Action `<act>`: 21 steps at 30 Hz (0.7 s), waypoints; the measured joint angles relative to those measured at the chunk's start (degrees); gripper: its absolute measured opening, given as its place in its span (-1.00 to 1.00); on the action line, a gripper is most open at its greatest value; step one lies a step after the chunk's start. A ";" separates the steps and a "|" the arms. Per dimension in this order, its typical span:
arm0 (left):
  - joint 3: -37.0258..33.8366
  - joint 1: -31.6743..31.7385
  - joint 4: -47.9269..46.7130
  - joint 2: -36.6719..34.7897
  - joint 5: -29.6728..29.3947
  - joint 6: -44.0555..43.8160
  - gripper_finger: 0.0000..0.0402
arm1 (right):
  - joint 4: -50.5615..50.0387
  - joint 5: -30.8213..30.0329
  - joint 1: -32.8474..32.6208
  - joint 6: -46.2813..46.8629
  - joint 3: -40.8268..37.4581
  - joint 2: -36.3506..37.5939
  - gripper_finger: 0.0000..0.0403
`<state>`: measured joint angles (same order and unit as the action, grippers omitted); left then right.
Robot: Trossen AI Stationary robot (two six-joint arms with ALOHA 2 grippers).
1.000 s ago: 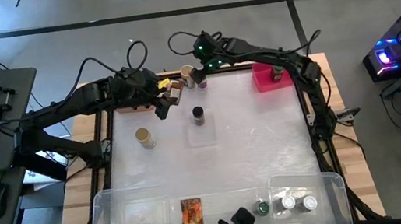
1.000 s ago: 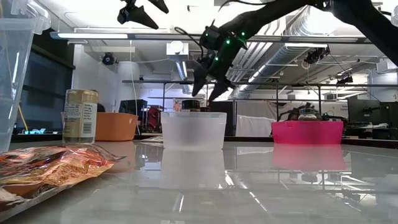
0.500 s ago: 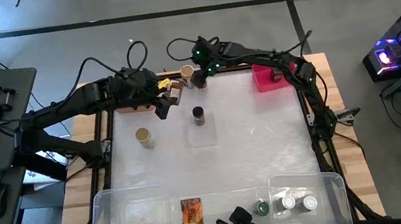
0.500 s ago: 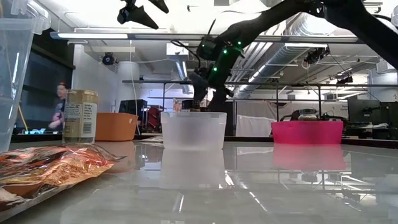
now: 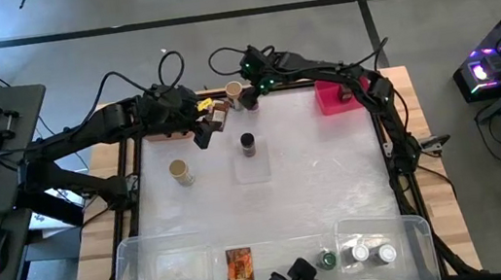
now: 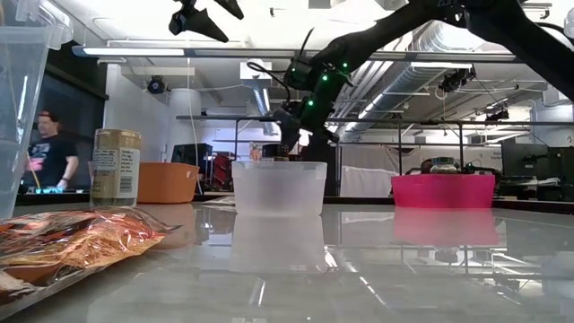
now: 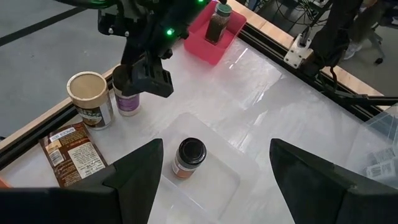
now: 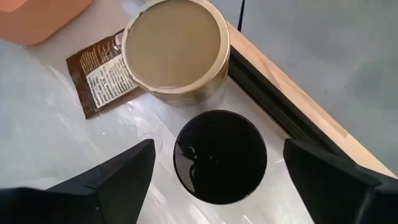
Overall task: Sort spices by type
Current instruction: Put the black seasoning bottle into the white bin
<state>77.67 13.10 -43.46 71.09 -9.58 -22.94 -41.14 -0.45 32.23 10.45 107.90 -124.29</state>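
Right wrist view looks straight down on a dark-capped jar [image 8: 220, 156] sitting between the right pincer's [image 8: 219, 180] spread fingers [image 8: 118, 180], which have not closed on it. Just beside it stands a wider tan-capped jar [image 8: 175, 43], with a brown packet [image 8: 102, 73] lying against that jar's base and an orange bin [image 8: 37, 15] at the corner. From overhead, the right pincer [image 5: 250, 89] is at the far edge of the bench [image 5: 315, 180], left of the pink bin [image 5: 333, 97]. A second ago it hung higher; half a second ago it had dropped to the jars, and it has hardly moved since.

The left pincer [image 5: 203, 135] hovers over the far left of the bench with its fingers apart, holding nothing, unchanged from the earlier frames. Its wrist camera shows a black-capped jar [image 7: 188, 157] standing in a clear tub [image 7: 205, 180] at mid-bench.

Elsewhere a tan-capped jar [image 5: 181, 173] stands left of centre. Along the near edge lie an orange packet [image 5: 239, 268], a green-capped jar [image 5: 328, 260] and two white-capped jars [image 5: 372, 254] in a large clear tub [image 5: 419, 234]. A jar [image 7: 218, 22] stands in the pink bin. In the low view a person [image 6: 49, 157] has come further into view at the left of the room behind.
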 joint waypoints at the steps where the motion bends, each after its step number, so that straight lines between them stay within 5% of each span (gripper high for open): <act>1: 0.00 0.00 0.00 0.00 0.00 0.00 0.41 | -0.05 0.00 0.00 0.01 0.00 -0.13 0.67; 21: 0.00 0.00 -0.02 0.00 0.00 0.55 0.41 | -0.21 -0.63 0.02 2.72 0.02 -1.73 0.38</act>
<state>77.67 13.10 -43.48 71.09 -9.58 -22.39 -41.35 -1.08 32.25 13.17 107.92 -126.02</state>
